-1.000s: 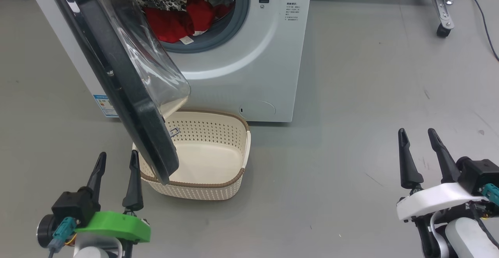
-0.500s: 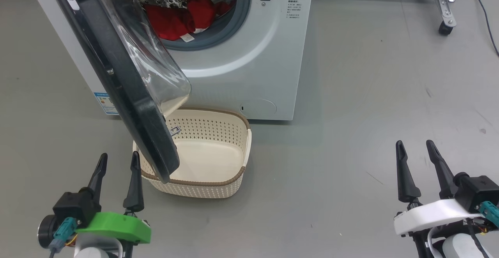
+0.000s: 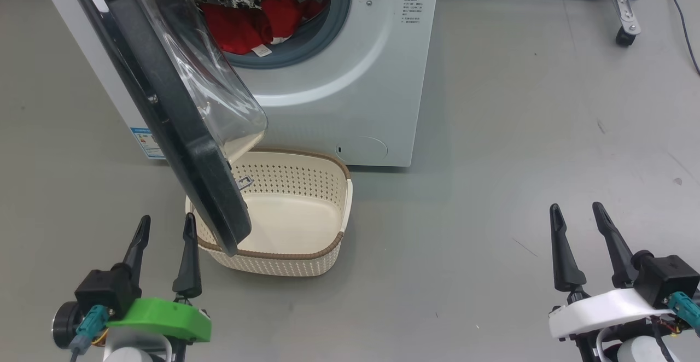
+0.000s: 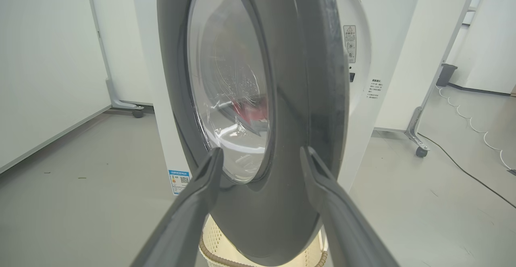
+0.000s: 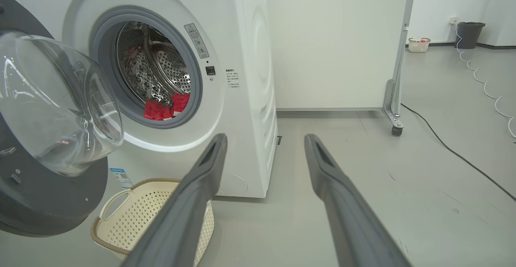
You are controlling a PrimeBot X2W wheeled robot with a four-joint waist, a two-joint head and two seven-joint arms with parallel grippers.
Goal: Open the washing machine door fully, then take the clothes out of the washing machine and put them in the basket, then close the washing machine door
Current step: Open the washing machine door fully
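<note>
Door [image 3: 180, 138] is only part open, so step one looks unfinished. Left pincer [image 3: 167, 217] has its jaws wide and holds nothing; it is low at the left, just short of the door's lower edge, and the left wrist view has its fingers framing the door's outer face without touching. Right pincer [image 3: 576, 207] is also wide and empty, well apart to the right over bare floor [image 3: 492, 132]. Door swings out from the washer [image 3: 355, 94] at an angle, and its bottom hangs above the left part of the basket [image 3: 273, 256], which sits on the floor just in front of the washer and is empty. Can't tell if door and rim touch. Clothes [image 3: 235, 28], red, lie in the drum mouth near the front lip. Risks: reaching in now could knock an arm on the glass bowl [image 3: 219, 94], since the door blocks the left side; a push on the glossy face may slip; the swinging door may clip the basket; dropped clothes may land on the door and miss the basket.
</note>
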